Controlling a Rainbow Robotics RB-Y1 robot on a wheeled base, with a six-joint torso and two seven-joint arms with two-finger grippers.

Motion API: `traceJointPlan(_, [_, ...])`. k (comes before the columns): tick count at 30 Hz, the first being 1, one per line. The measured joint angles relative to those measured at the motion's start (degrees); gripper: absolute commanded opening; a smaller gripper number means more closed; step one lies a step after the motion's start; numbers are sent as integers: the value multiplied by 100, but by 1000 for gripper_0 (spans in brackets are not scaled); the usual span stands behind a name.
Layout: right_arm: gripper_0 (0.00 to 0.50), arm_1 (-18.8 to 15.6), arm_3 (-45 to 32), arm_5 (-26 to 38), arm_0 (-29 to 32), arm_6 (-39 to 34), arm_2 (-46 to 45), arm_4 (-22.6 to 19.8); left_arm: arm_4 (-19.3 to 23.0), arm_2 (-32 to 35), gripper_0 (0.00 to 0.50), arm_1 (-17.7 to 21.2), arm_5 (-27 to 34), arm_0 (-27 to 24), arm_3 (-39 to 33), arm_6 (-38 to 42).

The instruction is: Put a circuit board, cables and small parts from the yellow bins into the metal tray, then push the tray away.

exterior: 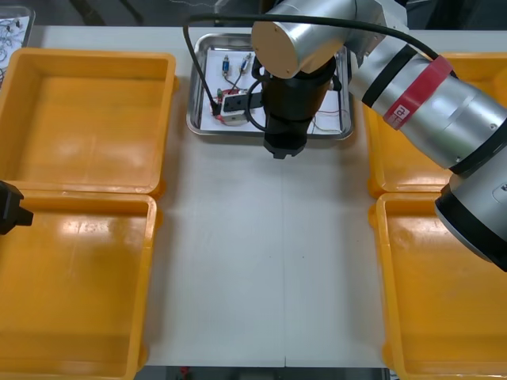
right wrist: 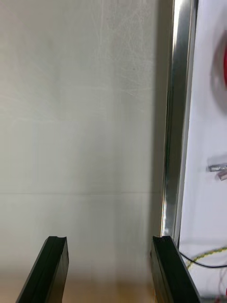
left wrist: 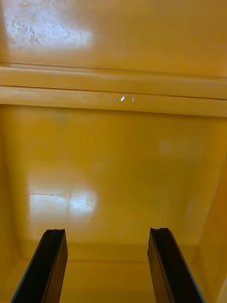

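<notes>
Metal tray [exterior: 193, 111] partly behind right arm [exterior: 428, 87], right claw [right wrist: 109, 241] beside its rim

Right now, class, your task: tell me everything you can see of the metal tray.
The metal tray is a shallow rectangle, shiny rim, white inside, flat on the table at its far middle, between the yellow bins. It holds a round red circuit board, a red and yellow cable and small metal parts. The right gripper, fingers open, stands outside its near rim.

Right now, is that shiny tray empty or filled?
Filled: the metal tray holds a round red circuit board, a red and yellow cable and small metal parts.
</notes>
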Motion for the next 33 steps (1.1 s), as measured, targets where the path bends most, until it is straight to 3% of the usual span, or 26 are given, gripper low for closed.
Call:
traceJointPlan(11, [500,-138,-2508,1605,821,-1720,-456,553,0,0,500,0,0,0,0,0])
traceJointPlan(14, [500,-304,-3343,1617,1149,-2394,-622,702,1,0,500,0,0,0,-1,0])
traceJointPlan(19, [500,-514,-4407,1622,1673,-2755,-949,998,1,0,500,0,0,1,-1,0])
traceJointPlan(25, [500,-804,-5268,1635,2349,-3799,-1558,1028,1,0,500,0,0,2,-1,0])
traceJointPlan(33, [500,-1231,-6276,1638,3247,-4601,-2468,1126,2,0,500,1,0,3,-2,0])
